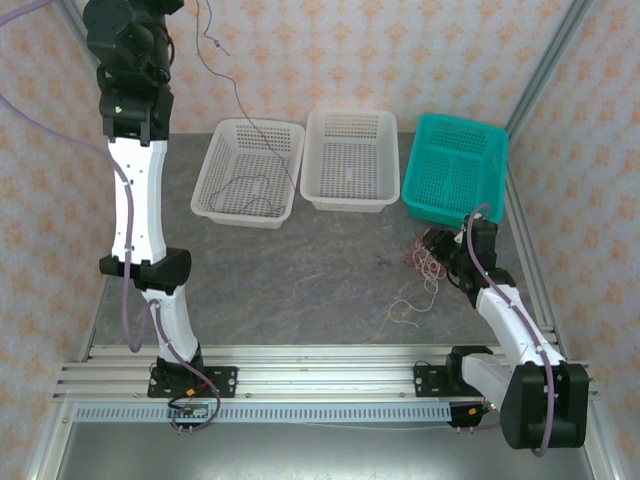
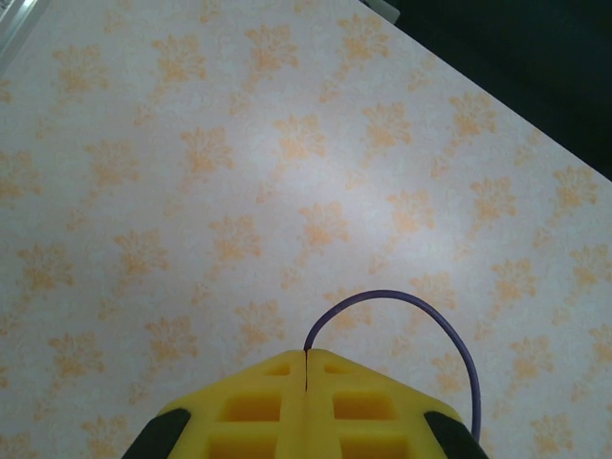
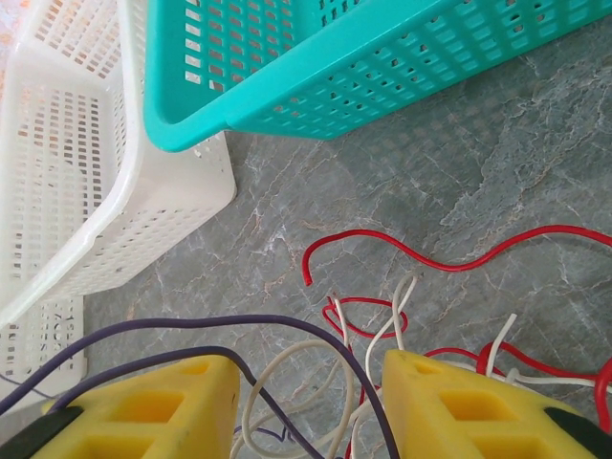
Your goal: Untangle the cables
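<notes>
Marbled tabletop [image 1: 340, 270], left gripper [image 2: 305, 356] pinching thin purple cable [image 2: 382, 294], right gripper [image 3: 306, 373] spread over wiry tangle [image 3: 392, 316]

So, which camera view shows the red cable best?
The right wrist view: the red cable lies large and sharp on the table, just ahead of the open right tool. The top external view gives it as tiny reddish loops near that tool.

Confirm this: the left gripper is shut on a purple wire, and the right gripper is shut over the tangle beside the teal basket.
One detail is wrong. The right gripper is open: the right wrist view shows its jaws apart, with the tangle of wires running between them, beside the teal basket. The left gripper is indeed shut on a purple wire.
</notes>
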Available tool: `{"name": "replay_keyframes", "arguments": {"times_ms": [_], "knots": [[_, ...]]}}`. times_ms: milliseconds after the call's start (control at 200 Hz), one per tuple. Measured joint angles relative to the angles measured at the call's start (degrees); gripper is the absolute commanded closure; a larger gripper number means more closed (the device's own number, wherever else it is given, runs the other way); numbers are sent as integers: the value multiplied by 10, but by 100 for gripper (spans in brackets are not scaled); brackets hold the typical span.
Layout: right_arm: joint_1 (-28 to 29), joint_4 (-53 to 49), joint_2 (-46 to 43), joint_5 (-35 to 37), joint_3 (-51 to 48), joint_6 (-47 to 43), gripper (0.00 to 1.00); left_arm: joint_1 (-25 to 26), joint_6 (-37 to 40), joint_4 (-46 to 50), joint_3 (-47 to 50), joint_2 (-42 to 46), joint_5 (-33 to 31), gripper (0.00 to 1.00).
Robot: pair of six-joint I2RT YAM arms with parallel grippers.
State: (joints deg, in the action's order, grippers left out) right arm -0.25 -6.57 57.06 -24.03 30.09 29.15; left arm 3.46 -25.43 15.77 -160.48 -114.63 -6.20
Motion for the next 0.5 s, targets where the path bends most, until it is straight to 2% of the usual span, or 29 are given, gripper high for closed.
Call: {"name": "replay_keyframes", "arguments": {"times_ms": [230,370,500], "knots": [[0,2,10,-1,0,7,57,-5,-15,30,27,-12,-1,100],[1,2,11,-6,0,9,57,-5,-7,53,155,15,-18,100],[1,2,5,-7,-2,8,57,-5,13,59,313,21,-55,100]]}}
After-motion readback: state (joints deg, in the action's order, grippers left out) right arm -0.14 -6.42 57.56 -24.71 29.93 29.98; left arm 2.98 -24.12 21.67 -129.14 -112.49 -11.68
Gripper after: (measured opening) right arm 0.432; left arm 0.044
